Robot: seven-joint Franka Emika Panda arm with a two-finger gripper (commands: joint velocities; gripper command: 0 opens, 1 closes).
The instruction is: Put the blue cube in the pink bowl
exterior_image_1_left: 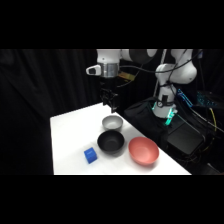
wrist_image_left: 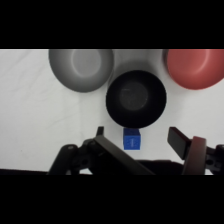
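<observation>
Blue cube (wrist_image_left: 131, 138) sits untouched on the table beside the black bowl (wrist_image_left: 135, 98), so lower your spread-open gripper (wrist_image_left: 142, 145) onto it before heading to the pink bowl (wrist_image_left: 195, 67).

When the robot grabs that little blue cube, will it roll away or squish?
Probably neither. The blue cube has flat faces and sits square on the white table, so it should stay put, not roll. Its edges look crisp, so it is likely stiff. Being far smaller than the black bowl beside it, it is probably light, and the gripper, open above it, may nudge it sideways.
</observation>
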